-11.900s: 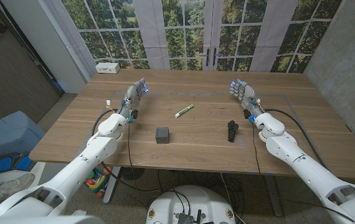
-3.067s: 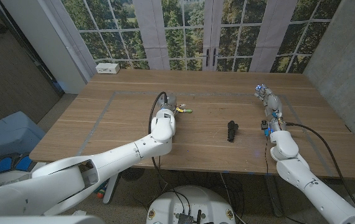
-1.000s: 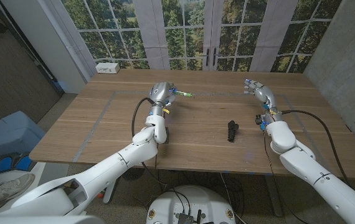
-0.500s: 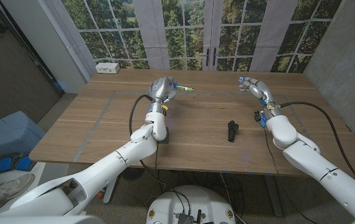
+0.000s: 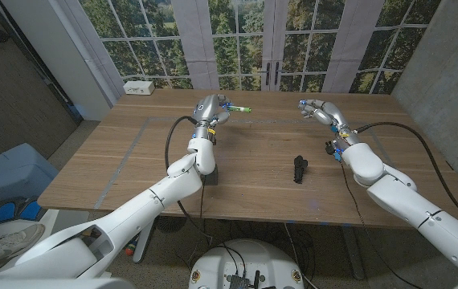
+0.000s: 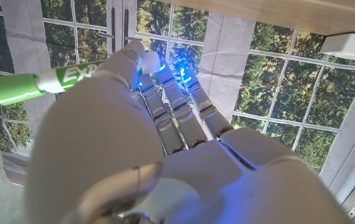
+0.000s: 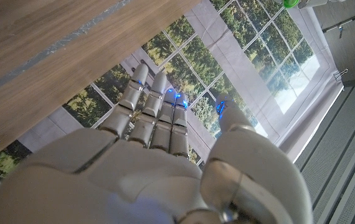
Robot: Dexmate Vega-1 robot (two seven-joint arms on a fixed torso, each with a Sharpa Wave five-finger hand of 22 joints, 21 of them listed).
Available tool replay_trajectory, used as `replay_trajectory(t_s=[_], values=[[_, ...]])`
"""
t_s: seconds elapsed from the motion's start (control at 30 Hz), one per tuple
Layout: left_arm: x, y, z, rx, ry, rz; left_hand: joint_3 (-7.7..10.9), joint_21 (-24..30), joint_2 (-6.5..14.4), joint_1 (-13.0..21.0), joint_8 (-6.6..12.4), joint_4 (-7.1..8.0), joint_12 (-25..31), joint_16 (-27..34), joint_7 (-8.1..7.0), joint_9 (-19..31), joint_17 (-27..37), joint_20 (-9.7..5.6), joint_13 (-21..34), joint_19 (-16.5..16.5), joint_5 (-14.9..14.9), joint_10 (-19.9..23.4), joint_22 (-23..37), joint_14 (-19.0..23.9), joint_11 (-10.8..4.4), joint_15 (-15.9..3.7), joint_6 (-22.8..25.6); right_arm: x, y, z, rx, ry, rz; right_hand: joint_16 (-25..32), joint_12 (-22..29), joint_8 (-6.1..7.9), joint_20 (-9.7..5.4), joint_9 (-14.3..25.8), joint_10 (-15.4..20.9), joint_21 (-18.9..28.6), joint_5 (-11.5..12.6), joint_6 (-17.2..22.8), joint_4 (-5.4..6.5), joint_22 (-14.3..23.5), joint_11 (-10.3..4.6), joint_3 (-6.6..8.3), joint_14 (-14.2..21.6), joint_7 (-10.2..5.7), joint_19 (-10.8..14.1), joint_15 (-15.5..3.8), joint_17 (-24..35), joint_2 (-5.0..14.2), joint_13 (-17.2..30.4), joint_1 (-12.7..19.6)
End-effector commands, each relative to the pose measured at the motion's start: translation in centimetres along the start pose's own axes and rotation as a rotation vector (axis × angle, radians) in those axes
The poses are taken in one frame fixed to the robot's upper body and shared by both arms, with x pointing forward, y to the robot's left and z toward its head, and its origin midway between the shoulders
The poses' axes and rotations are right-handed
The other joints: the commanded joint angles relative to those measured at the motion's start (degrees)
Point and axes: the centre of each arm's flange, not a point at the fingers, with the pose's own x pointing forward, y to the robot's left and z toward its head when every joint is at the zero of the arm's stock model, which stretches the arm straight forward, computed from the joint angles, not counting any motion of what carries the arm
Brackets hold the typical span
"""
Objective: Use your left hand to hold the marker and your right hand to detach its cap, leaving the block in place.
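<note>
My left hand [image 5: 208, 109] is raised above the far middle of the table and holds a green marker [image 5: 238, 108], whose free end sticks out toward the right. In the left wrist view the marker [image 6: 47, 79] shows green with white lettering, pinched at the fingertips of my left hand [image 6: 165, 155]. My right hand [image 5: 318, 110] hovers open to the right of the marker, a gap apart from it, fingers reaching toward it. In the right wrist view my right hand [image 7: 159, 155] holds nothing. The dark block [image 5: 211, 177] sits on the table, mostly hidden under my left forearm.
A black object [image 5: 298, 168] lies on the table right of centre, below my right hand. A white box [image 5: 139, 87] stands at the far left corner. A grey tape outline [image 5: 145, 128] marks the table top. Windows stand behind the table.
My left hand has picked the marker up off the table. My right hand has moved left toward the marker's free end.
</note>
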Motion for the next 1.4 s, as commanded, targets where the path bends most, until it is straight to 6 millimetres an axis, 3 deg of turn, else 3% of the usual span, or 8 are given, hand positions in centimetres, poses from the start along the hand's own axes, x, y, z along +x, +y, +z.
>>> replay_trajectory(t_s=[0.03, 0.9, 1.4], values=[[1.6, 0.7, 0.6, -0.056, -0.007, -0.05, -0.22, 0.63, 0.61, 0.28, -0.06, 0.01, 0.12, 0.06, 2.16, 8.77, 0.16, -4.19, 17.81, -0.28, 0.66, 14.91, 0.05, 0.09, -3.67, -6.93, 2.51, 0.9, 0.5, 1.3, -0.071, -0.001, 0.057, 0.62, 0.41, 0.17, 0.06, 0.16, 0.69, 0.61, 0.02, 0.37, -0.34, 0.21, 0.03, -0.02, 0.56, -0.15, 0.36, -2.73, 0.55, 0.1, 0.3, 0.85], [3.9, 1.3, 2.3, -0.059, 0.048, -0.306, -0.93, 1.06, 0.62, 0.51, -0.14, 0.04, -0.63, -0.39, 2.15, 8.1, 0.54, -3.71, 19.22, -1.36, 2.14, 14.96, -0.05, -0.41, -3.66, -6.92, 2.66, 1.6, 2.1, 3.5, -0.154, -0.064, 0.124, 2.15, 0.53, -0.15, 0.48, 0.3, 0.4, 1.29, -0.49, -0.21, 0.08, 0.29, -0.73, -1.18, -0.39, -0.63, -0.11, -2.89, 2.75, -1.2, 1.18, 3.33], [4.3, 1.5, 2.4, -0.198, 0.063, -0.383, -1.3, 1.34, 0.62, 0.65, 0.08, 0.05, -1.19, -0.5, 2.41, 8.31, 0.85, -3.72, 19.65, -1.66, 2.86, 15.12, -0.12, -0.44, -3.65, -6.92, 2.56, 1.9, 3.6, 3.5, -0.181, -0.093, 0.126, 4.46, 0.76, -0.36, -0.34, 0.4, 0.47, 2.31, -1.0, -0.69, -0.08, 0.32, -1.53, -1.8, 0.73, -1.25, 0.5, -4.87, 4.88, -2.04, 1.92, 6.7]])
